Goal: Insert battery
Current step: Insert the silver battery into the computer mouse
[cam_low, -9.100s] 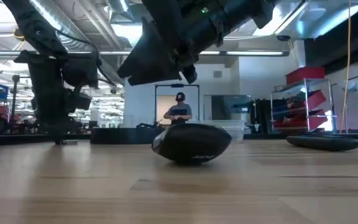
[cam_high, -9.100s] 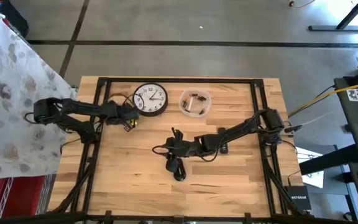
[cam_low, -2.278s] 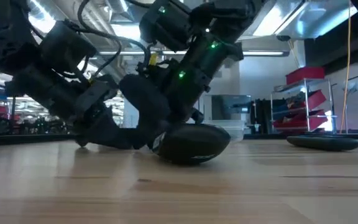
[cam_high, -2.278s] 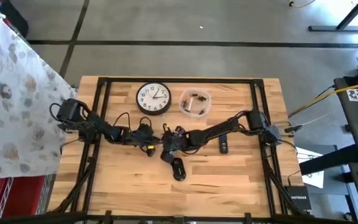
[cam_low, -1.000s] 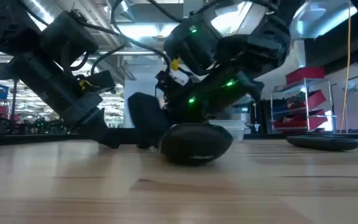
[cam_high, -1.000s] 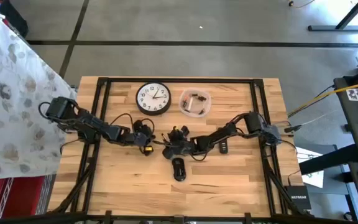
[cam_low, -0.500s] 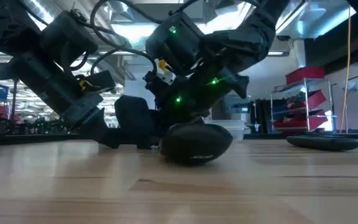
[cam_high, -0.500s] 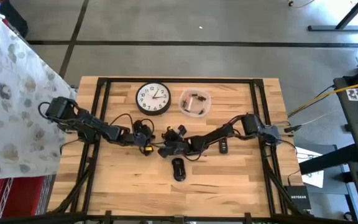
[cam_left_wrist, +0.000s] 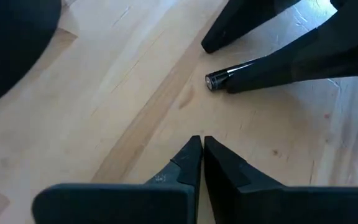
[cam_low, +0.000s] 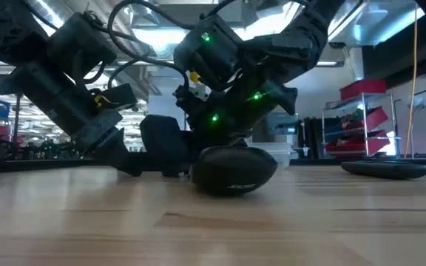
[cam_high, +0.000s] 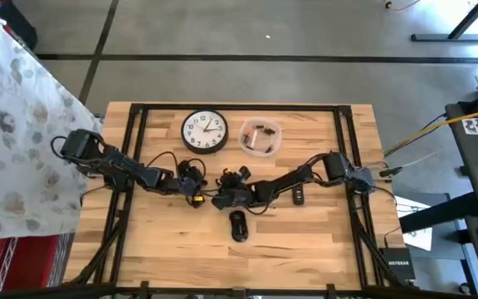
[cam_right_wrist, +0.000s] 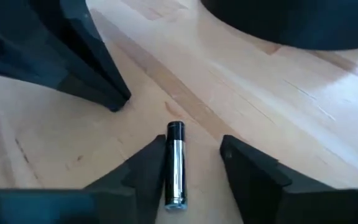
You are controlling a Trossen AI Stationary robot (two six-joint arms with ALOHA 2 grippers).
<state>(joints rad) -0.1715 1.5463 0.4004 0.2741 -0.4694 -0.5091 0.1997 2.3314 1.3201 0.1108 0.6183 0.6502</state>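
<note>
A small black battery [cam_right_wrist: 174, 163] with a silver end lies flat on the wooden table [cam_high: 305, 241]; it also shows in the left wrist view [cam_left_wrist: 219, 79]. My right gripper [cam_right_wrist: 192, 142] is open and low over the table's middle [cam_high: 219, 199], one finger on either side of the battery. The battery lies along one finger [cam_right_wrist: 143, 167], clear of the other. My left gripper [cam_left_wrist: 197, 142] is shut with nothing in it. It is just left of the right one [cam_high: 199, 198], tips near the table. A black computer mouse [cam_high: 237, 225] rests on the table just near of both grippers. My right gripper's fingers come in low and slanting, lying along the battery. The battery rests on the table close beside one finger [cam_right_wrist: 143, 167]. I cannot tell whether that finger touches it.
A round wall clock [cam_high: 203, 131] and a clear bowl [cam_high: 260, 137] holding small items sit at the far side. A small black remote-like object [cam_high: 299, 195] lies right of the grippers. In the low view the mouse [cam_low: 231, 168] stands in front of both grippers.
My right gripper has moved a little toward the table's left edge, closer to my left gripper, staying low over the table.
</note>
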